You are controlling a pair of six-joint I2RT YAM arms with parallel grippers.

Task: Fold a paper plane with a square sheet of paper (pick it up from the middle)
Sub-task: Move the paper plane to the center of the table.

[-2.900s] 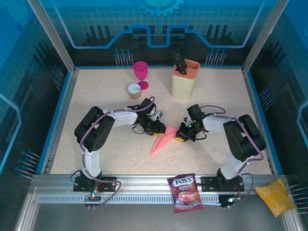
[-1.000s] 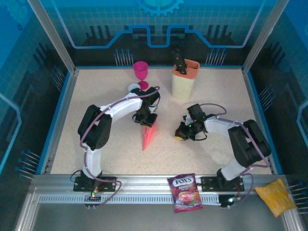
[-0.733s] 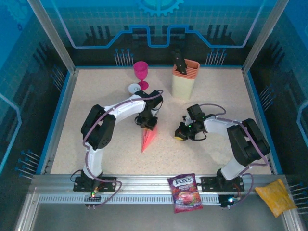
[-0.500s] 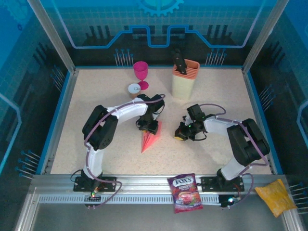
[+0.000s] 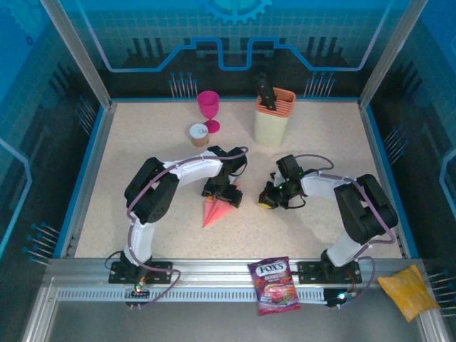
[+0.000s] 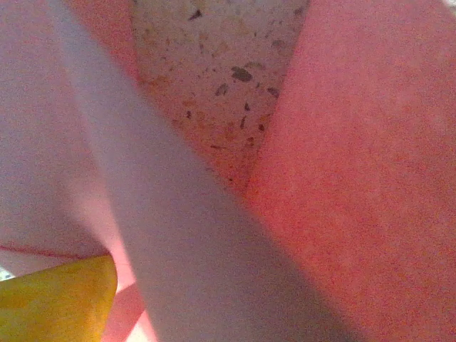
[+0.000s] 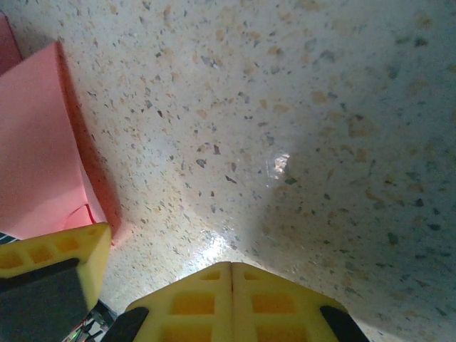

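Note:
The salmon-pink paper plane (image 5: 211,211) lies on the speckled table, nose toward the near edge and wings spread at its far end. My left gripper (image 5: 222,189) is over that wide end, open. In the left wrist view one yellow finger (image 6: 57,299) sits far to the left, and pink folds of the paper plane (image 6: 370,178) stand close in front of the lens. My right gripper (image 5: 269,199) rests on the table just right of the plane, its yellow fingertips (image 7: 206,299) pressed shut on nothing. The right wrist view has the paper plane (image 7: 32,149) at its left. A flat square sheet of paper is out of view.
A magenta goblet (image 5: 209,107) and a small round cup (image 5: 199,133) stand at the back left. A beige holder (image 5: 275,117) with a black tool is at the back centre. A purple candy bag (image 5: 273,285) and a yellow bag (image 5: 408,291) lie on the near rail.
My left gripper carried the plane slightly left, then opened. The plane has settled onto the table with its wings spread. The right arm has not moved.

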